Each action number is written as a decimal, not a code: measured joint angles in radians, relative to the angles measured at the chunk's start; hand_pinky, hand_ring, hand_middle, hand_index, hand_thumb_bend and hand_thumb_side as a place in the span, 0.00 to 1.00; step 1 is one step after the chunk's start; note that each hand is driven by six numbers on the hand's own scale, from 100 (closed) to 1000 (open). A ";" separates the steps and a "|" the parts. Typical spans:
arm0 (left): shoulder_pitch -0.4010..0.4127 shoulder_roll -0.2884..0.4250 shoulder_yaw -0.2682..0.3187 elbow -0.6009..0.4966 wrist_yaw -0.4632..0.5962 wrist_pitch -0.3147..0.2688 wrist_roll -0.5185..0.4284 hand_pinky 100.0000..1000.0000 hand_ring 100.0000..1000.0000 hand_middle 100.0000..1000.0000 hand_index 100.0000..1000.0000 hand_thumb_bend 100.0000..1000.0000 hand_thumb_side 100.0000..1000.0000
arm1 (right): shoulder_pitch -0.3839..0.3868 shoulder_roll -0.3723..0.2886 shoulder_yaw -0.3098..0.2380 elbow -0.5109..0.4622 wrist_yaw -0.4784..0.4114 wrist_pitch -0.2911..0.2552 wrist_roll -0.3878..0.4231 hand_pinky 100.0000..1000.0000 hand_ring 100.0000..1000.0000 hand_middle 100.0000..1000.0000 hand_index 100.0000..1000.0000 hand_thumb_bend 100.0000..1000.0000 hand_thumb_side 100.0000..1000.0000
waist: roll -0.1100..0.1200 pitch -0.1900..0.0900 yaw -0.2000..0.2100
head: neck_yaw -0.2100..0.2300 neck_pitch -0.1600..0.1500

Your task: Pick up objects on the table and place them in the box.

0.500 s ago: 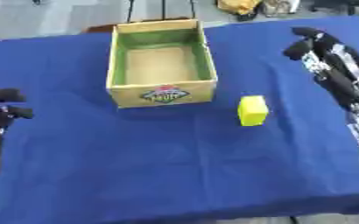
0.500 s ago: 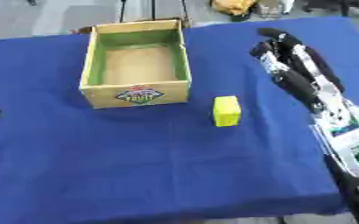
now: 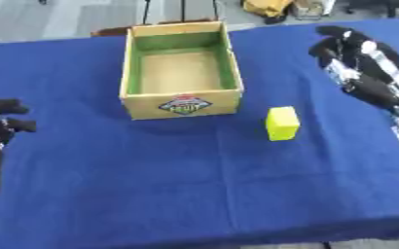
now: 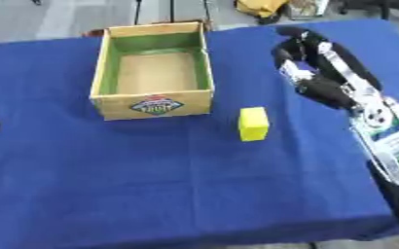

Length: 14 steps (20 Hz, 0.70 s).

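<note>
A table (image 3: 152,194) covered with a blue cloth was observed from above. An open-topped box (image 3: 182,68), yellowish on the outside with green inner walls and a plain brown floor, was found standing on the far half of the table, left of centre; a printed emblem (image 3: 184,105) was noted on its near wall, and nothing was seen inside it. A small yellow block (image 3: 282,123) was found standing on the cloth just to the right of the box's near right corner, apart from the box and not in contact with either hand. The right hand (image 4: 309,63) was recorded over the right part of the table, level with the box and well apart from the block, with the arm entering from the lower right edge; its fingers were seen curled inward, and no object was seen held in them. This hand was raised above the cloth. The left hand (image 3: 3,121) was recorded at the left edge of the table, well apart from the box and the block, only partly in view; dark fingers were seen bent toward the right, with nothing held. Chair legs and a yellowish item were noted on the floor beyond the far edge of the table.
</note>
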 measured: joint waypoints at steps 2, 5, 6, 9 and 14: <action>0.001 0.000 0.000 0.000 0.000 0.000 0.000 0.70 0.46 0.55 0.68 0.71 0.91 | -0.009 -0.020 0.011 0.008 0.022 -0.005 0.031 0.82 0.81 0.72 0.95 0.21 0.52 | -0.002 0.000 0.000 | -0.002 0.000; 0.001 0.000 0.000 0.000 0.000 0.001 -0.001 0.70 0.46 0.55 0.68 0.71 0.91 | -0.022 -0.046 0.025 0.023 0.052 -0.013 0.079 0.83 0.83 0.74 0.95 0.26 0.50 | -0.003 -0.002 0.001 | -0.004 0.001; 0.002 0.000 0.000 0.000 0.000 0.001 -0.001 0.70 0.45 0.55 0.68 0.71 0.91 | -0.025 -0.053 0.030 0.028 0.062 -0.016 0.095 0.83 0.83 0.75 0.95 0.26 0.50 | -0.003 -0.002 0.001 | -0.004 0.001; 0.003 0.000 0.000 0.001 -0.001 0.001 -0.001 0.70 0.45 0.55 0.68 0.71 0.91 | -0.041 -0.070 0.048 0.050 0.098 -0.024 0.141 0.84 0.85 0.77 0.96 0.28 0.50 | -0.003 -0.002 0.002 | -0.006 0.004; 0.003 0.000 0.000 0.005 -0.001 0.003 -0.003 0.70 0.46 0.55 0.68 0.71 0.91 | -0.072 -0.089 0.085 0.088 0.154 -0.046 0.218 0.85 0.86 0.80 0.96 0.30 0.49 | -0.003 -0.003 0.004 | -0.008 0.005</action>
